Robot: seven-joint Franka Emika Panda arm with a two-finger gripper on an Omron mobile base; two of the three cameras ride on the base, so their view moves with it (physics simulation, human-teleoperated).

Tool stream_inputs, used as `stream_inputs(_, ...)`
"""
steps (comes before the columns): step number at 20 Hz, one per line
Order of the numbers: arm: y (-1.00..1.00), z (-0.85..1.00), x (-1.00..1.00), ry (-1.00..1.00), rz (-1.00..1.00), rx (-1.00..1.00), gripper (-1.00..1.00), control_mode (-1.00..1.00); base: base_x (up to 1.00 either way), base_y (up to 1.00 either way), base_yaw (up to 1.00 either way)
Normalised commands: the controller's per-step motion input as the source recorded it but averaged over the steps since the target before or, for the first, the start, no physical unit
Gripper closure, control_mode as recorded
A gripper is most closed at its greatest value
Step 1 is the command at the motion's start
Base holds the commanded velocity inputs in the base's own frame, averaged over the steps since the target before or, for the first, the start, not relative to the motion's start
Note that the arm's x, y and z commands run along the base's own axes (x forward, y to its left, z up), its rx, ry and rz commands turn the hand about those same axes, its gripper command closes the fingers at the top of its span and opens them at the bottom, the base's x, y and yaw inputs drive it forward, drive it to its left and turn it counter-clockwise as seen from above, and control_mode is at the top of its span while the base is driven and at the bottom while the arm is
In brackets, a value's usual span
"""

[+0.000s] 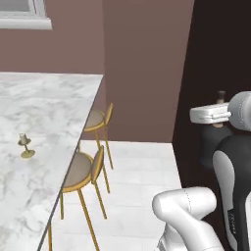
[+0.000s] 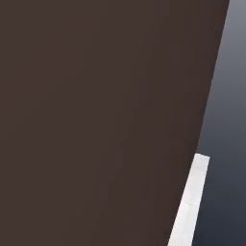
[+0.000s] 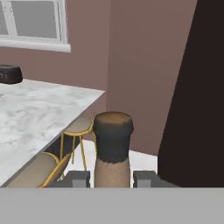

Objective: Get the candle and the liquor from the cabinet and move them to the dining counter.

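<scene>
From the left base view I see the dining counter filling the left of the scene, its marble slab running from near to far. The candle stands upright on it, toward the left edge, well apart from everything else. Two stools sit tucked against the counter's right side, one near and one farther back, on the pale tiled floor. Behind them is the mauve wall, with a white window sill at the far left. To the right a dark panel rises, and in front of it my arm holds the gripper up at mid height.

In the hand view my gripper is clamped on the liquor: both fingertips press the bottle's neck, with its brownish stopper above them, so the bottle is aloft and not on the counter. A dark toaster-like box sits far left on the marble.
</scene>
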Motion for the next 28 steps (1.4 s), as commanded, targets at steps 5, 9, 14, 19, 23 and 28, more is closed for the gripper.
stream_inputs(5,0.00,0.00,0.00,0.00,0.00,0.00,1.00,1.00,0.97,-0.62,0.48)
stream_inputs(9,0.00,0.00,0.00,0.00,0.00,0.00,1.00,1.00,0.99,-0.63,0.47)
stream_inputs(14,0.00,0.00,0.00,0.00,0.00,0.00,1.00,1.00,0.98,-0.62,0.49)
stream_inputs(19,0.00,0.00,0.00,0.00,0.00,0.00,1.00,1.00,0.78,-0.63,0.53)
stream_inputs(23,0.00,0.00,0.00,0.00,0.00,0.00,1.00,1.00,0.59,-0.15,0.54)
stream_inputs(28,0.00,0.00,0.00,0.00,0.00,0.00,1.00,1.00,0.13,-0.29,0.74)
